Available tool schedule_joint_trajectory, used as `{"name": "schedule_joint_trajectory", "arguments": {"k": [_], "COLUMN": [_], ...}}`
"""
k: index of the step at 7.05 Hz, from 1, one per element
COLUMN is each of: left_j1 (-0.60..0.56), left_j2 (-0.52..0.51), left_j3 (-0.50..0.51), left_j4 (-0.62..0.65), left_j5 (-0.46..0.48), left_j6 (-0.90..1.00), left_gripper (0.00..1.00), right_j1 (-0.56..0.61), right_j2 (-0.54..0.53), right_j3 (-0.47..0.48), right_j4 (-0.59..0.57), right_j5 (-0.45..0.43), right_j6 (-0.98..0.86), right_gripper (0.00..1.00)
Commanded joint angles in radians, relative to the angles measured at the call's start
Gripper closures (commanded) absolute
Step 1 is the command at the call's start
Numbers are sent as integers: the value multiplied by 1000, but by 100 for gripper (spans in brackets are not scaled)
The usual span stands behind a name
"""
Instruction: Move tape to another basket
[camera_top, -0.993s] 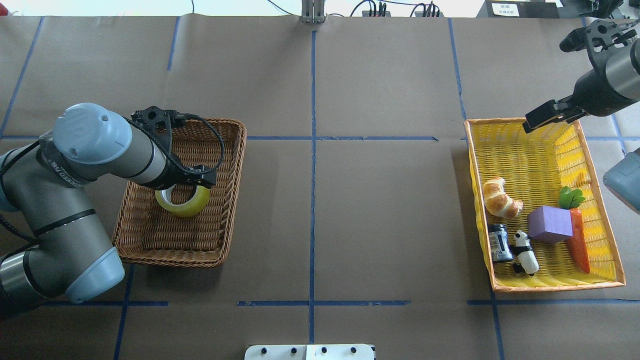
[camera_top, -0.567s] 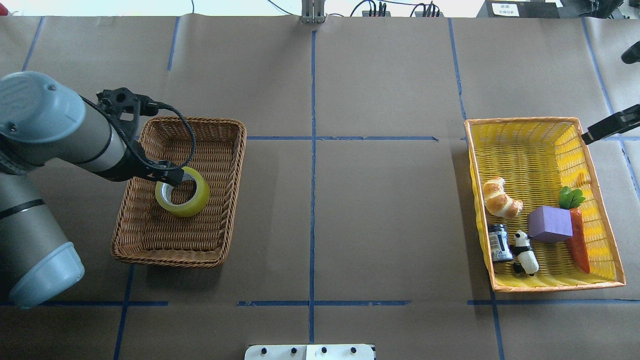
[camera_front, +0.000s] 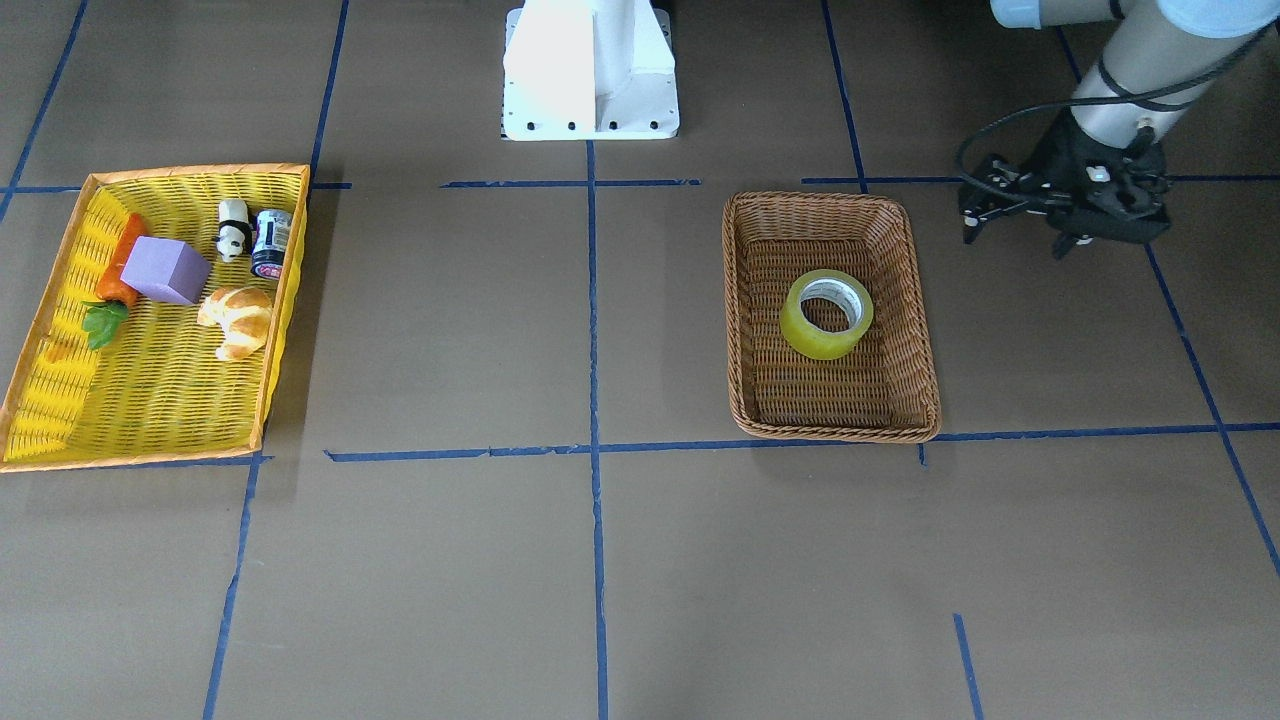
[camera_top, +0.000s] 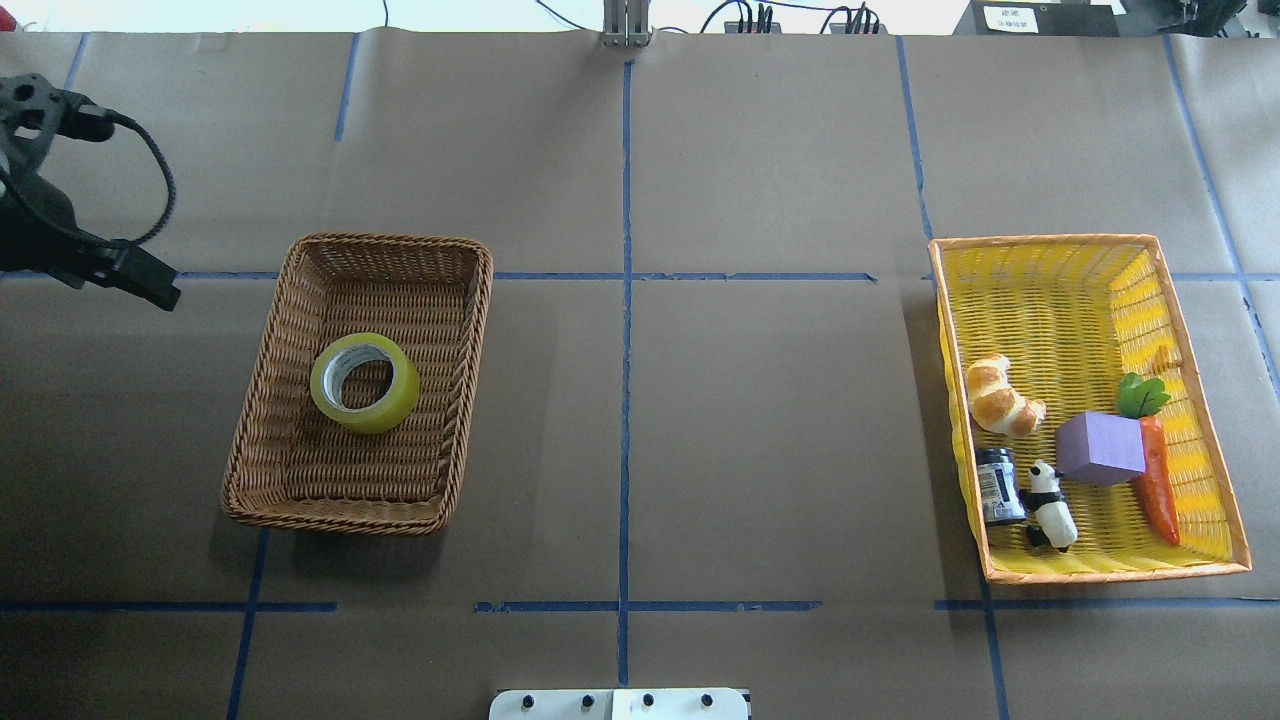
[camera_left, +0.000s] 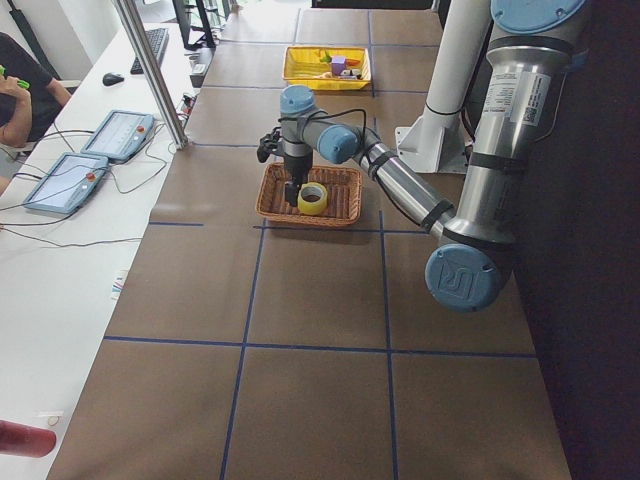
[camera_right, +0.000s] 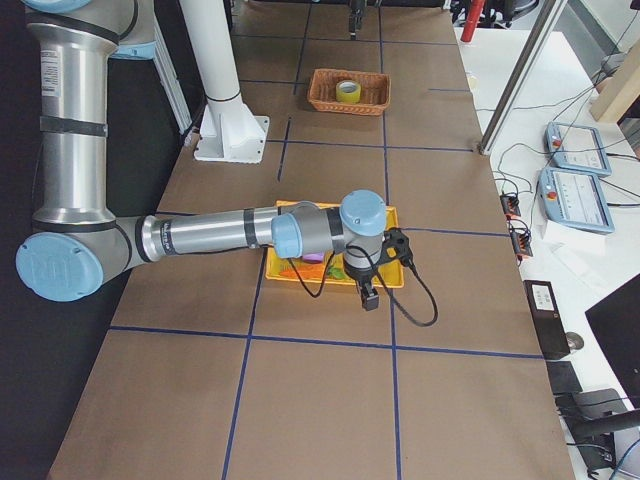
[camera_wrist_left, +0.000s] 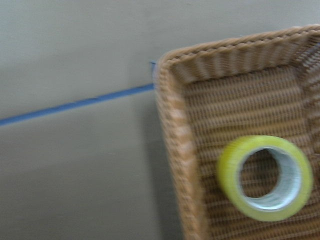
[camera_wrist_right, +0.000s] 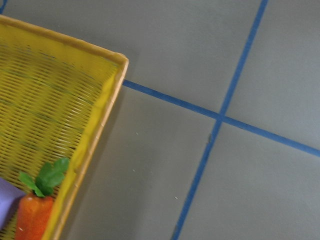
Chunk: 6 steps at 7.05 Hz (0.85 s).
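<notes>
The yellow tape (camera_top: 365, 383) lies flat in the brown wicker basket (camera_top: 285, 330) on the table's left half. It also shows in the front view (camera_front: 826, 314) and the left wrist view (camera_wrist_left: 265, 177). My left gripper (camera_top: 150, 285) is off the basket, at the overhead view's left edge. In the front view (camera_front: 1075, 225) its jaws look spread, with nothing between them. My right gripper (camera_right: 367, 298) shows only in the exterior right view, beside the yellow basket (camera_right: 390, 282). I cannot tell whether it is open or shut.
The yellow basket with an orange rim (camera_top: 1060, 242) at the right holds a croissant (camera_top: 1000, 395), a purple block (camera_top: 1100, 447), a carrot (camera_top: 1158, 480), a panda figure (camera_top: 1050, 505) and a small can (camera_top: 998, 485). Blue tape lines cross the brown table cover.
My left arm has pulled back from over the tape, out of the brown basket to the far left. My right arm has left the overhead view. The tape has not moved.
</notes>
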Motion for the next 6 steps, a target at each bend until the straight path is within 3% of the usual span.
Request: {"name": "schedule_joint_trajectory", "arguments": {"k": [1, 3, 6], "left_j1": [-201, -380, -468], "left_j2": [49, 49, 90], "left_j3": [140, 354, 453], "left_j4": [0, -5, -28], "left_j5": [-105, -156, -155], "left_j6": [273, 525, 568], "left_gripper": [0, 0, 0], "right_j1": [81, 80, 65], "right_j2": [-44, -74, -47], "right_j3": [-31, -22, -25], "right_j4": [2, 11, 5], "right_j5": [1, 1, 15], "right_j6": [-44, -35, 233], "right_gripper": [0, 0, 0]}}
